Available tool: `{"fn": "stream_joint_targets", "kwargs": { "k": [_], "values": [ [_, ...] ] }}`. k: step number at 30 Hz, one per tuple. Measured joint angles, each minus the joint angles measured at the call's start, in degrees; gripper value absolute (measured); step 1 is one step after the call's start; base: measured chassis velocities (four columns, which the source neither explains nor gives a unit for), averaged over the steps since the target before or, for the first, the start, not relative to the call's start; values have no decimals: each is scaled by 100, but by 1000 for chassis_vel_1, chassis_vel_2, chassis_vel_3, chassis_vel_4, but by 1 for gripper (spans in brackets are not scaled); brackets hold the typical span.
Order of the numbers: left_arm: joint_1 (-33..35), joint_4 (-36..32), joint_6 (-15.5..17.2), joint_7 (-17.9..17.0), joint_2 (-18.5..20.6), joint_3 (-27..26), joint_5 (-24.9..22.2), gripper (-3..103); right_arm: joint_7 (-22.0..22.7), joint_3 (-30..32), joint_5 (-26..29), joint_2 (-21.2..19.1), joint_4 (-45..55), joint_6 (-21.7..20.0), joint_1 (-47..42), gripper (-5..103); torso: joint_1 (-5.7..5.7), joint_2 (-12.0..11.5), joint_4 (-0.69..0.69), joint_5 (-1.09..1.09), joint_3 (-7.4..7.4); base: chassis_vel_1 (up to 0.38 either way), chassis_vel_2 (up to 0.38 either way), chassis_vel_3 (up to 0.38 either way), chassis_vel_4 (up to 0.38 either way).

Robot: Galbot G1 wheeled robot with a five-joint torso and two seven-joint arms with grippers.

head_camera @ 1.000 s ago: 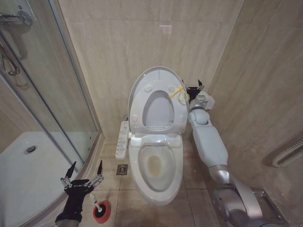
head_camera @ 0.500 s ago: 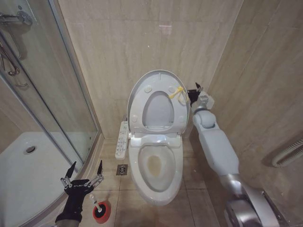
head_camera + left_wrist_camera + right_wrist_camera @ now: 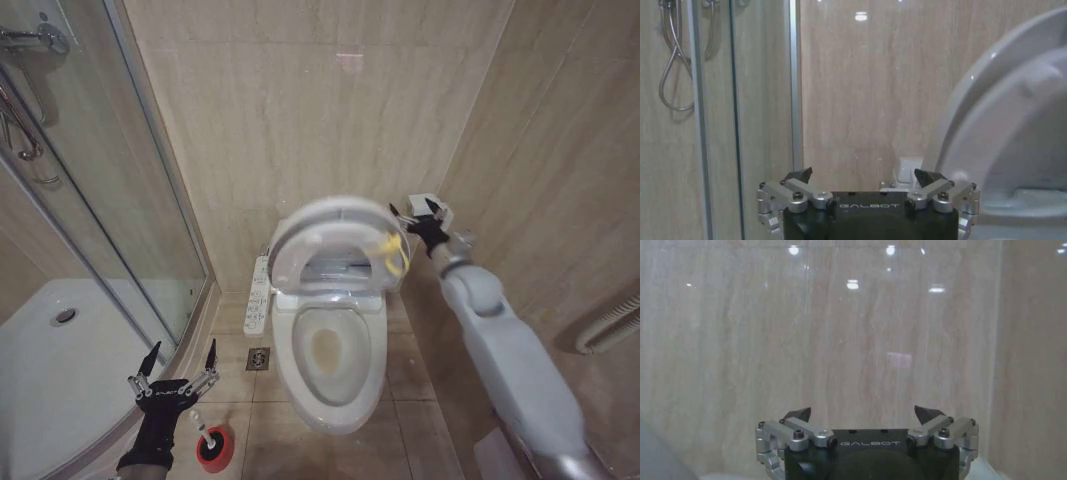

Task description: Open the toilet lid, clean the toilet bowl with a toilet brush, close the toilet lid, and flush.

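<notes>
Beside the half-lowered toilet lid [image 3: 325, 228] over the toilet bowl [image 3: 330, 350], right gripper [image 3: 418, 217] open, empty; left gripper [image 3: 178, 368] open above the toilet brush [image 3: 212, 443]; lid looks light, stiff, slick—push its rim.

toilet lid [image 3: 335, 225] tilted over toilet bowl [image 3: 330, 365] | toilet brush [image 3: 208, 440] left

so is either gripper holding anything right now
No. The left gripper hangs open above the toilet brush; the right gripper is open beside the toilet lid.
</notes>
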Motion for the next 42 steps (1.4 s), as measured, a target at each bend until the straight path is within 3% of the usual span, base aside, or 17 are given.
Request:
{"fn": "stream_joint_targets", "kwargs": {
  "k": [4, 11, 14, 18, 26, 33, 36, 42],
  "values": [
    [0, 0, 0, 0, 0, 0, 0, 100, 245, 368, 393, -153, 846, -162, -973, 100, -1, 0, -3, 1, 0, 0, 0, 0, 0],
    [0, 0, 0, 0, 1, 0, 0, 100, 783, 911, 909, -87, 1624, -519, -1533, 100, 0, 0, 4, -1, 0, 0, 0, 0, 0],
    [0, 0, 0, 0, 1, 0, 0, 100, 797, 1107, 947, -62, 1785, -559, -1773, 100, 0, 0, 3, -2, 0, 0, 0, 0, 0],
    [1, 0, 0, 1, 1, 0, 0, 100, 616, 1634, 949, 116, 2192, -489, -2901, 100, 0, 0, -2, 0, 0, 0, 0, 0, 0],
    [0, 0, 0, 0, 0, 0, 0, 100, 392, 1823, 1025, 490, 2743, -354, -3988, 100, 0, 1, 1, -1, 0, 0, 0, 0, 0],
    [0, 0, 0, 0, 0, 0, 0, 100, 360, 1795, 816, 759, 2939, -226, -4412, 100, 0, 0, 0, -2, 0, 0, 0, 0, 0],
    [0, 0, 0, 0, 0, 0, 0, 100, 393, 1706, 189, 840, 2887, -58, -4539, 100, 0, 0, 0, 0, 0, 0, 0, 0, 0],
    [0, 0, 0, 0, 0, 0, 0, 100, 284, 1736, 166, 970, 3217, -164, -4858, 100, 0, 0, -1, -2, 1, 0, 0, 0, 0]
  ]
}}
